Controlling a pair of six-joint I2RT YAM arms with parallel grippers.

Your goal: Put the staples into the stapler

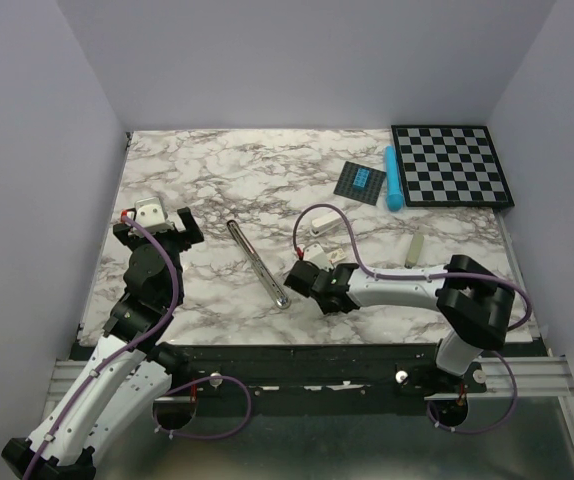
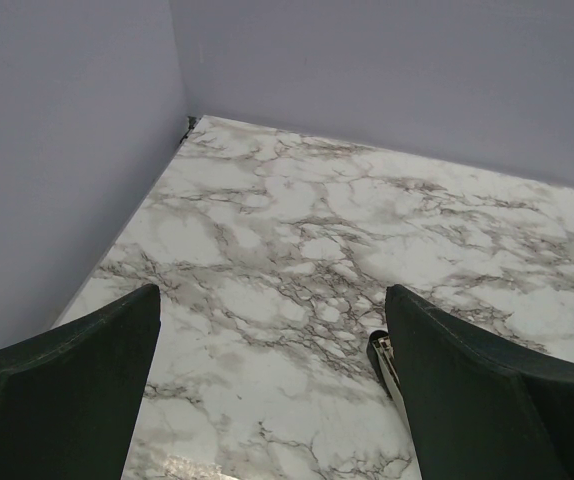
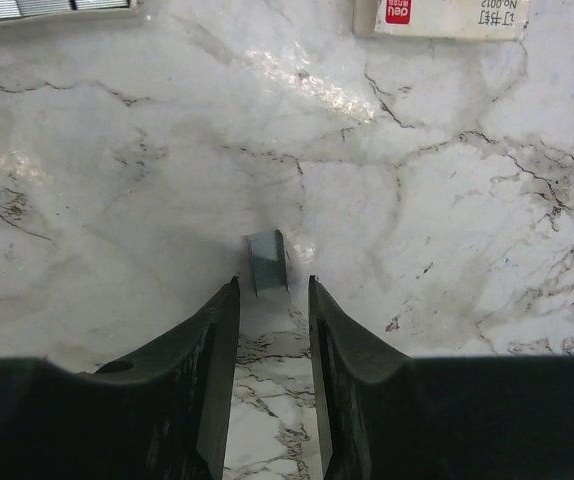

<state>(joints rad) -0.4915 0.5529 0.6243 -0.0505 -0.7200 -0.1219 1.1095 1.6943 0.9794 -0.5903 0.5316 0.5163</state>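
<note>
Right end effector (image 3: 273, 290) is set narrow, with a gap just wider than the staple strip (image 3: 267, 262) and nothing gripped. Strip lies flat on the bench (image 1: 217, 180), its near end at the fingertips, right of centre toward the front edge. Staple box (image 3: 442, 18) sits just beyond it. Stapler (image 1: 257, 263) lies open on a diagonal mid-bench, held by neither arm. Left end effector (image 2: 272, 300) is wide and empty by the left edge, with the stapler's far end near it. Risks as I see them: the strip is low and slightly skewed to the fingers, so closing could skid it away, tip it or snap it, and the tips could scrape the marble. Nothing pins the stapler, so pushing a strip into the channel could shove it.
</note>
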